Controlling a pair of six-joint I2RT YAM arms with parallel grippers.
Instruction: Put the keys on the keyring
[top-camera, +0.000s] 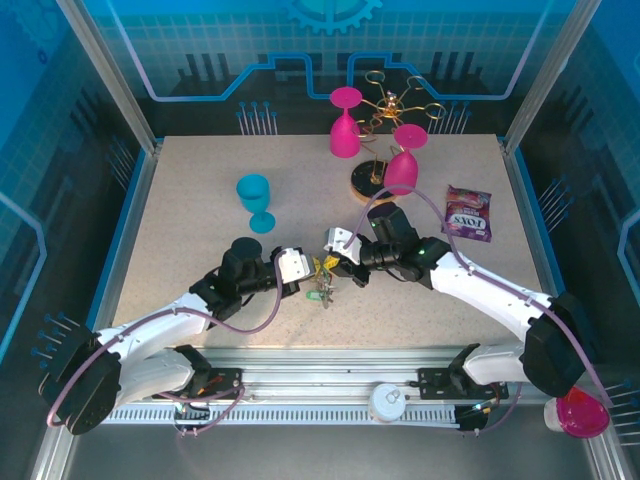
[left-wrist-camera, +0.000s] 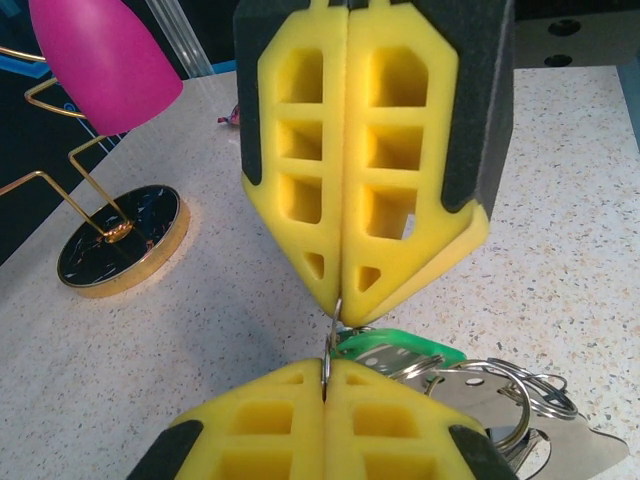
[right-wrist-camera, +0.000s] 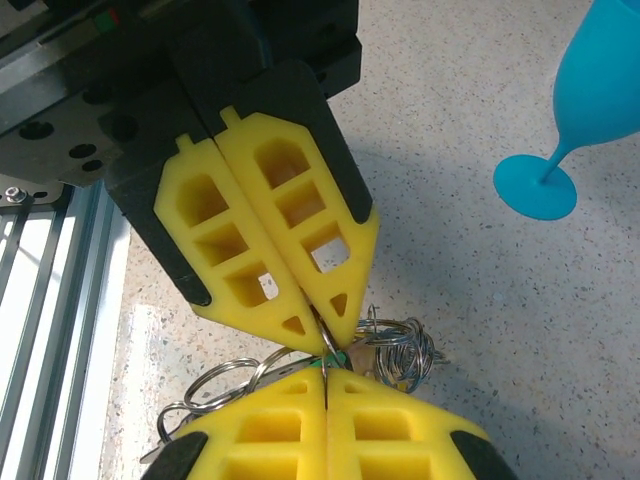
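My left claw (left-wrist-camera: 327, 368) and right claw (right-wrist-camera: 325, 362) both pinch the keyring (left-wrist-camera: 328, 340); the keys (top-camera: 322, 291) bunch beneath, toward the tabletop's (top-camera: 200, 260) near edge.

There are two grippers, the left gripper (top-camera: 313, 267) and the right gripper (top-camera: 331, 260), and one table (top-camera: 180, 250). There are three goblets: a pink goblet (top-camera: 345, 122), a second pink goblet (top-camera: 403, 160) and a blue goblet (top-camera: 255, 200). There is also one stand (top-camera: 362, 182), one sweet bag (top-camera: 468, 212), one keyring (left-wrist-camera: 328, 345), and one bunch of keys (top-camera: 322, 292) too tangled to count.
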